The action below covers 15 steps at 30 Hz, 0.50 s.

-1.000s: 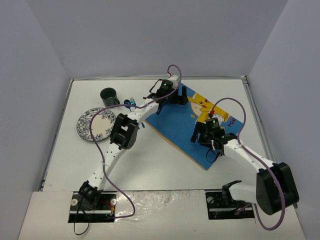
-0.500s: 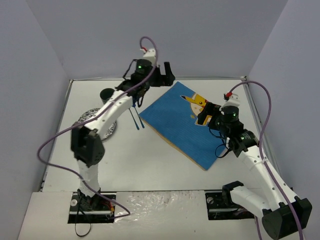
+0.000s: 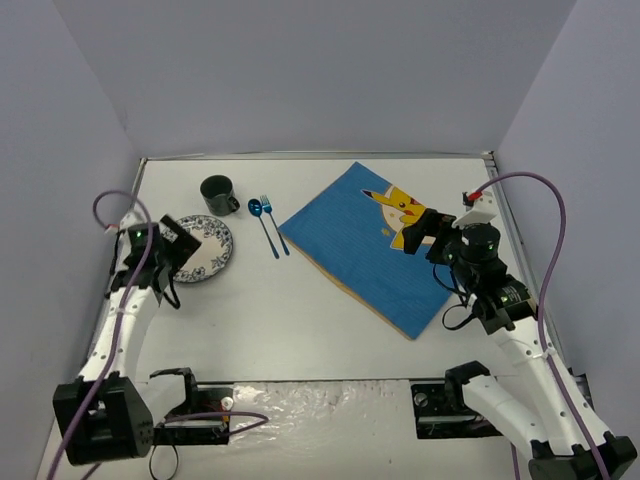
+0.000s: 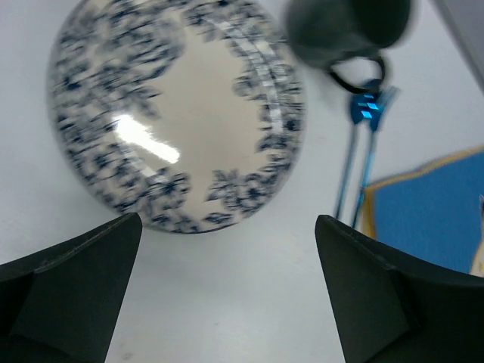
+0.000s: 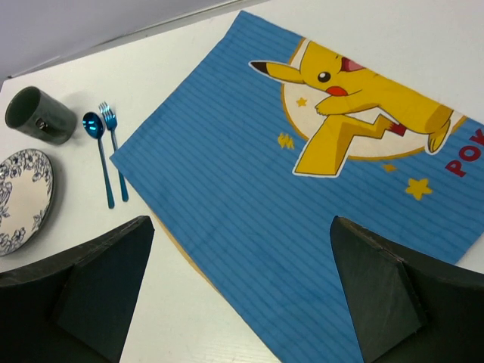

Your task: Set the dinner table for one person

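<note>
The dinner table point(image 3: 300, 315) is a white tabletop. A blue placemat point(image 3: 350, 240) with a yellow cartoon figure lies flat on it at an angle, right of centre. A blue-patterned plate point(image 3: 208, 250) sits at the left, with a dark mug point(image 3: 217, 192) behind it. A blue spoon point(image 3: 262, 225) and fork point(image 3: 276, 222) lie side by side between plate and mat. My left gripper point(image 3: 178, 247) hovers open at the plate's point(image 4: 178, 113) left edge, holding nothing. My right gripper point(image 3: 425, 228) hangs open above the mat's point(image 5: 302, 227) right part, also holding nothing.
Grey walls enclose the table on three sides. Both arm bases stand at the near edge. A purple cable point(image 3: 545, 230) loops off the right arm. The left wrist view shows the mug point(image 4: 344, 26) and the cutlery point(image 4: 355, 159) beyond the plate.
Both grippers have let go of the placemat. The left arm swung from the mat's far corner to the plate at the left. The right arm rose and drew back to the right, its jaws opening.
</note>
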Motion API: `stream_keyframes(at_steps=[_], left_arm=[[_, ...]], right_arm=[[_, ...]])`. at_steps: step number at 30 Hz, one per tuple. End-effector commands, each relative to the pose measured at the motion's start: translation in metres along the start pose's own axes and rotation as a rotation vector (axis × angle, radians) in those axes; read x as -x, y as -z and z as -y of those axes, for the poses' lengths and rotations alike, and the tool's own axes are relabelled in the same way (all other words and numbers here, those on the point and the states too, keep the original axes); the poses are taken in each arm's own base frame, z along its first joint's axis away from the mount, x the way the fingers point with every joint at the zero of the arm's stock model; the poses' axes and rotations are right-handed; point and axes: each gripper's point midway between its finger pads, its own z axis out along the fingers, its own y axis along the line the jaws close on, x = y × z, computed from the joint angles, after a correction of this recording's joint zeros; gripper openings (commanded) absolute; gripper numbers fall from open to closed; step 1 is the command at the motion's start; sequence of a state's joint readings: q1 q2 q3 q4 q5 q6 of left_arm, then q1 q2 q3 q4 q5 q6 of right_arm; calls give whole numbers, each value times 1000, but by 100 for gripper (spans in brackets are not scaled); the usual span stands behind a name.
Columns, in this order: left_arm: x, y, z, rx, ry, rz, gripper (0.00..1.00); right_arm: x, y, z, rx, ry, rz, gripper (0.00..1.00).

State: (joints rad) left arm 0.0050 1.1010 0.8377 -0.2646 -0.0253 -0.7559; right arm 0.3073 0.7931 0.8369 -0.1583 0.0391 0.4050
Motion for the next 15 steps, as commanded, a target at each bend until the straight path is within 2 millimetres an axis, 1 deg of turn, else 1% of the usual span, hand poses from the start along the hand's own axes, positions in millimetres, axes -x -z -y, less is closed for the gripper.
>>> stream_keyframes(at_steps=[1, 2, 3, 5, 7, 10, 15], left_arm=[[-6, 6, -41, -31, 292, 16, 97], [-6, 8, -48, -33, 323, 38, 97], [0, 6, -60, -25, 364, 74, 97], [-8, 2, -77, -15, 432, 98, 97], [-22, -6, -91, 3, 489, 98, 97], [-25, -17, -99, -20, 540, 138, 93], [-21, -32, -102, -49, 550, 181, 85]], right_arm=[[-1, -7, -18, 99, 6, 0, 100], [-3, -8, -18, 105, 9, -6, 100], [-4, -10, -19, 110, 11, -11, 100], [-8, -12, -19, 114, 16, -26, 100], [-10, -12, -20, 124, 21, -30, 100], [-14, -13, -22, 140, 25, -40, 100], [-21, -15, -25, 163, 25, -57, 100]])
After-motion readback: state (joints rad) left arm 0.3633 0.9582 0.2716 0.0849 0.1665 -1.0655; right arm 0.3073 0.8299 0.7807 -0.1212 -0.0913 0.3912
